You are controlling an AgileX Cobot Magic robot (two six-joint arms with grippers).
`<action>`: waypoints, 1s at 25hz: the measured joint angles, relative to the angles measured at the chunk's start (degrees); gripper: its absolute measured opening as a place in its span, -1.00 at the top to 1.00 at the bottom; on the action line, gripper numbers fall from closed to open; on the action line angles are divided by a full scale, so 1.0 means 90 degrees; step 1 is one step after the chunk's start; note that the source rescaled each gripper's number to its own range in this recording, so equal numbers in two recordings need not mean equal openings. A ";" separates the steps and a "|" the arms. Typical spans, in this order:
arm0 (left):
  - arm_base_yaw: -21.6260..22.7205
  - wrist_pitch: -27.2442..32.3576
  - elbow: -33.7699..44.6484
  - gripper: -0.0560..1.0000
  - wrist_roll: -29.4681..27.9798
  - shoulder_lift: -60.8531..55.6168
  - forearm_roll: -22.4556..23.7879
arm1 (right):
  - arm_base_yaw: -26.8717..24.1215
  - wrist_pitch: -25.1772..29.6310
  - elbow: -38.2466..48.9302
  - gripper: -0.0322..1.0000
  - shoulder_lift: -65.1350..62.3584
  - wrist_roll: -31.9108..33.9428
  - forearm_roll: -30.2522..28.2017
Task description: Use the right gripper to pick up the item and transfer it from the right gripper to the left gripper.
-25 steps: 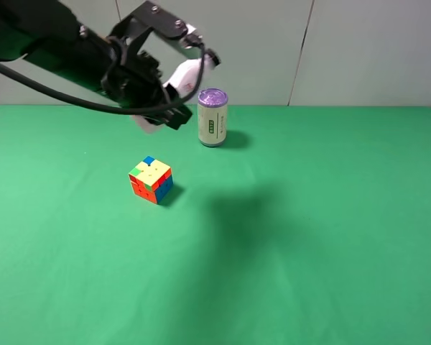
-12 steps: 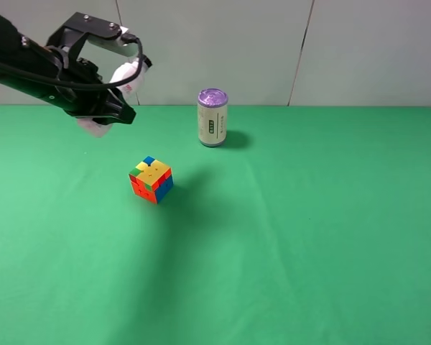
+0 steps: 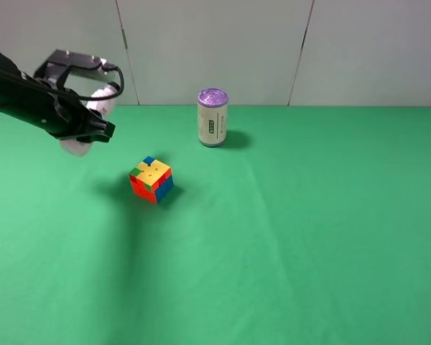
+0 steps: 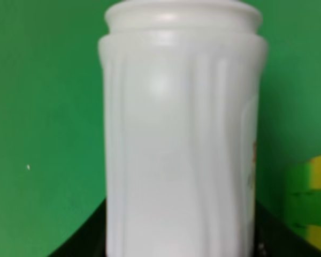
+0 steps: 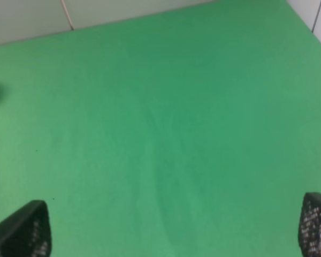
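Your left tool (image 3: 86, 118) is clamping the bottle (image 4: 179, 139), holding it in the air over the desk's (image 3: 287, 237) far left, tilted; the bottle is filling the left wrist view, white and ribbed; your right tool (image 5: 174, 227) is standing with its tips wide apart over bare green cloth, gripping nothing; the cube (image 3: 151, 180) is sitting near the bottle, the can (image 3: 212, 117) farther right.
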 joint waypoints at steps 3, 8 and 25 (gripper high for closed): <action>0.0029 -0.0319 0.0000 0.89 0.0000 0.0403 0.0000 | 0.0000 0.0000 0.0000 -1.00 0.0000 0.0000 0.0000; 0.0029 -0.0798 0.0000 0.89 -0.0005 0.0881 -0.0018 | 0.0000 -0.0006 0.0000 -1.00 0.0000 0.0000 0.0006; 0.0029 -0.1342 0.0080 0.89 -0.0007 0.1464 -0.0042 | 0.0000 -0.0006 0.0000 -1.00 0.0000 0.0000 0.0006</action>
